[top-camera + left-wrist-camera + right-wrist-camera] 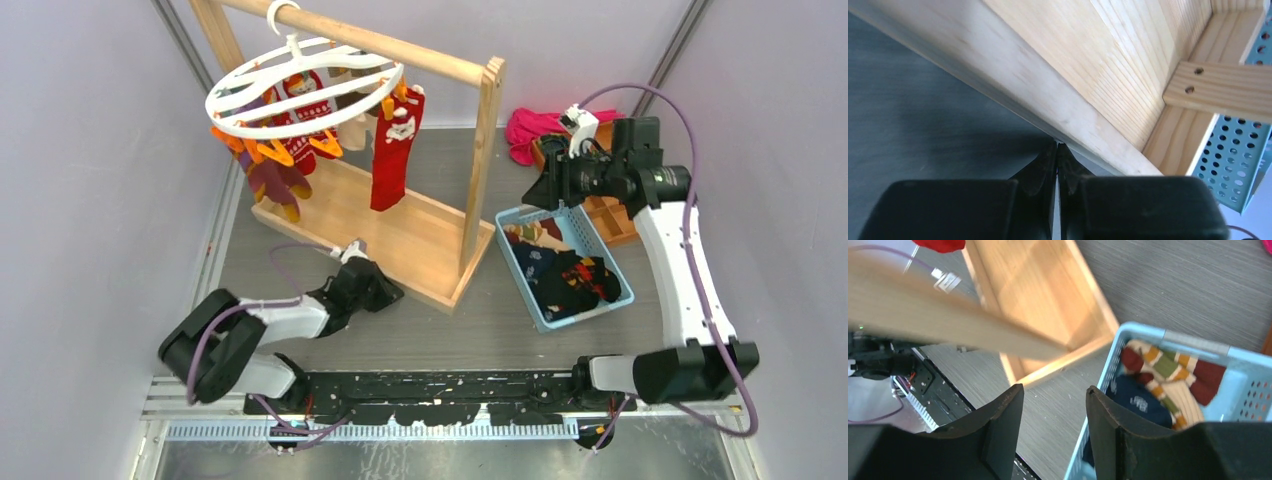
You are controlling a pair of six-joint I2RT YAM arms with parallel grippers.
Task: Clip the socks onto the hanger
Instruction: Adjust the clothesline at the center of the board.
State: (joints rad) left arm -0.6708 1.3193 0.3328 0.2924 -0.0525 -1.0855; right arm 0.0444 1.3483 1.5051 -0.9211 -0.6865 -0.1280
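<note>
The right gripper [1054, 390], fingers apart above the lower-right basket [1148, 332], may snag several tangled socks [1168, 367]; the left gripper [1057, 150] has its fingers together

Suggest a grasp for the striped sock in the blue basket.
Probably pinch the striped sock mid-length, across its width, coming straight down: it lies on top of the dark socks, and the blue basket walls block side approaches. The right gripper is open.

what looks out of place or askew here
A pink cloth lies bunched on the table beyond the blue basket, outside it. The round hanger looks tilted on its rail. Nothing seems spilled or damaged.
</note>
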